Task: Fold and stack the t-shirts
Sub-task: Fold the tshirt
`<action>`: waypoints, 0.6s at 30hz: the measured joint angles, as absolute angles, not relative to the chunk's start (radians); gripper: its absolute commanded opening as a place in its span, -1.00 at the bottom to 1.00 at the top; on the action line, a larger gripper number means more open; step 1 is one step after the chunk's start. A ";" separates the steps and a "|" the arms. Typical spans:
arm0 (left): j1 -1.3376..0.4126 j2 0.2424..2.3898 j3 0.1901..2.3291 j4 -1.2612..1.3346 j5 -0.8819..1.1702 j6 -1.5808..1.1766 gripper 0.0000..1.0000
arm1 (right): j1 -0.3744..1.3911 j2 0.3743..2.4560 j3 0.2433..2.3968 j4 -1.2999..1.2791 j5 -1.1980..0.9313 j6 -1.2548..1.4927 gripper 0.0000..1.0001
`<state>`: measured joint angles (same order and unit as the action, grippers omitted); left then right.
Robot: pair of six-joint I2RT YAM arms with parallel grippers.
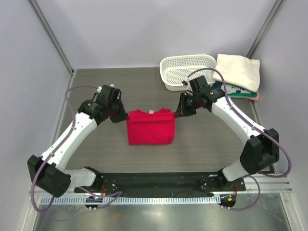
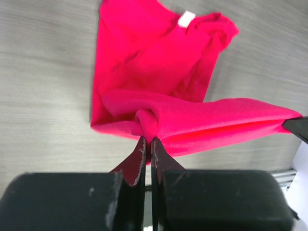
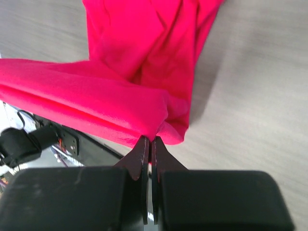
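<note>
1. Camera overhead: red shirt (image 1: 149, 129) lies as a rough square in the middle of the table (image 1: 207, 139), between the two arms. Left claw (image 1: 122, 117) pinches its far left corner, right claw (image 1: 178, 112) its far right corner. White basket (image 1: 166, 62) stands at the far edge, right of centre. Cream shirt (image 1: 238, 71) sits on a teal-printed shirt (image 1: 236, 91) in the far right corner, just beside the basket.
2. Left wrist: left claw (image 2: 148, 140) is closed tight on a bunched fold of the red shirt (image 2: 159, 72). A stretched band of cloth runs from the pinch off to the right. White label (image 2: 186, 19) shows at the collar. The other cloth rests on the grey table (image 2: 43, 72).
3. Right wrist: right claw (image 3: 149, 140) is closed on a corner of the red shirt (image 3: 96, 91), with a cloth band stretching away to the left. The other cloth is spread on the table (image 3: 255, 86).
</note>
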<state>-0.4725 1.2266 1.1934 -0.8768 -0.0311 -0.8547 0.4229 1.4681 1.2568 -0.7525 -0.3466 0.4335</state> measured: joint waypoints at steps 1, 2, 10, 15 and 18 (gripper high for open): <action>-0.455 1.251 1.209 -0.872 -0.020 -0.843 -0.99 | 0.413 1.492 1.283 -0.751 -0.354 0.426 -0.98; -0.440 1.280 1.229 -0.868 -0.006 -0.827 -0.99 | 0.405 1.511 1.302 -0.745 -0.358 0.419 -0.98; -0.358 1.466 1.308 -0.802 0.065 -0.754 -1.00 | 0.359 1.690 1.444 -0.737 -0.384 0.395 -0.98; -0.314 1.608 1.357 -0.788 0.099 -0.722 -1.00 | 0.358 1.794 1.501 -0.734 -0.382 0.394 -0.98; -0.297 1.684 1.392 -0.783 0.112 -0.706 -0.99 | 0.357 1.849 1.532 -0.734 -0.376 0.393 -0.97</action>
